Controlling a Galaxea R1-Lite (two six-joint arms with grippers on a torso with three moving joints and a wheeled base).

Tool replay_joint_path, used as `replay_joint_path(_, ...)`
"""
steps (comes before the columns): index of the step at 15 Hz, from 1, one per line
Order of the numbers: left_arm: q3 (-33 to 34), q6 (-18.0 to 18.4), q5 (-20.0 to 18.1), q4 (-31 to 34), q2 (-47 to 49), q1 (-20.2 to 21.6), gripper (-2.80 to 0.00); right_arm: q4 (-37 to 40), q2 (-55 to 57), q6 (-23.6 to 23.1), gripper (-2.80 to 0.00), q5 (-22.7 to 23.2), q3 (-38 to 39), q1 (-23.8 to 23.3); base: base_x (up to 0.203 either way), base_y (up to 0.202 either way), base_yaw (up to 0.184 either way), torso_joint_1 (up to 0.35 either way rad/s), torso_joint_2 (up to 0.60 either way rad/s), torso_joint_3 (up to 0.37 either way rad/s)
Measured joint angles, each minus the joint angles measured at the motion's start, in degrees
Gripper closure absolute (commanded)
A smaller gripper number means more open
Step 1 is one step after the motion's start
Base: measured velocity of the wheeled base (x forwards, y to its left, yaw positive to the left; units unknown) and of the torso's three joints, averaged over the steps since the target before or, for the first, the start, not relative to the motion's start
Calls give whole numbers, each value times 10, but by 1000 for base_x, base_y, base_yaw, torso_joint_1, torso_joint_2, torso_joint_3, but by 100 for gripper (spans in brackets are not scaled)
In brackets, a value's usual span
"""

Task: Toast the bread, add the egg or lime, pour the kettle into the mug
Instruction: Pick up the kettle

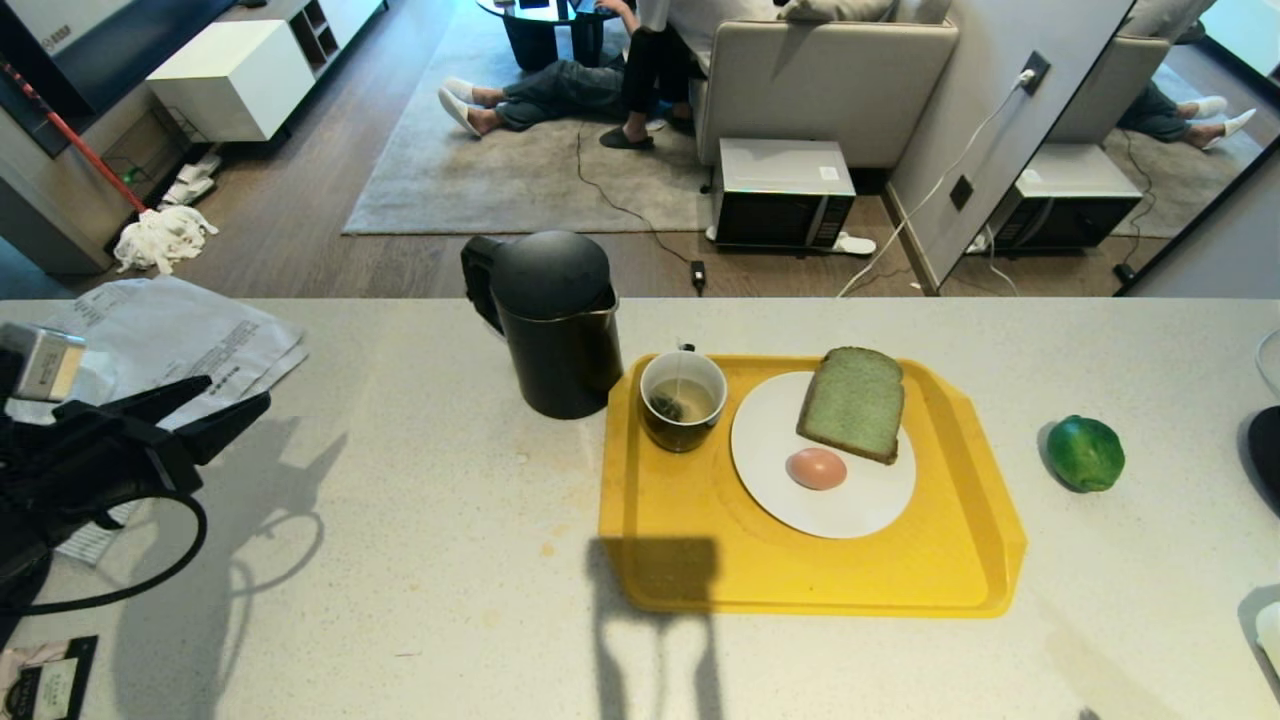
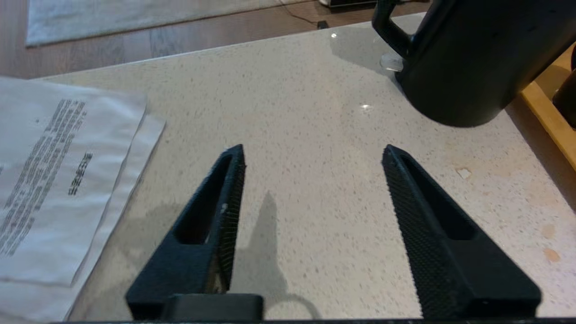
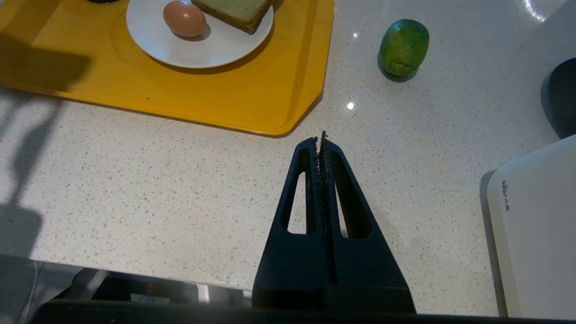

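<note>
Black kettle (image 1: 553, 320) stands on the speckled surface (image 1: 400, 560) just beside the yellow tray (image 1: 800, 580); left end effector (image 2: 312, 155) gapes empty, well apart; right end effector (image 3: 322, 139) is closed, parked; a skewed approach risks toppling the kettle onto the mug (image 1: 682, 400).

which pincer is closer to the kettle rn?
Left. The left pincer is open over the bare counter beside the kettle, on its handle side. The right pincer is shut near the yellow tray's corner, with the tray between it and the kettle.

Kettle (image 1: 552, 320) matt black; tray (image 1: 680, 540) glossy yellow plastic; counter (image 1: 400, 520) speckled polished stone; lime (image 1: 1085, 453) glossy.
</note>
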Motion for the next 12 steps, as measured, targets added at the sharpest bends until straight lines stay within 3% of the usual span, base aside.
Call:
replay_joint_path(3,-19,1,-13,-70,62,0,-280,0,0,0,0,0,0,0,0,0,0,0,0,0)
replay_joint_path(5,-44,1,-41,-75,89,-1,-280,0,0,0,0,0,0,0,0,0,0,0,0,0)
replay_joint_path(12,-149,-1,-77,-90,154,-28,-280,0,0,0,0,0,0,0,0,0,0,0,0,0)
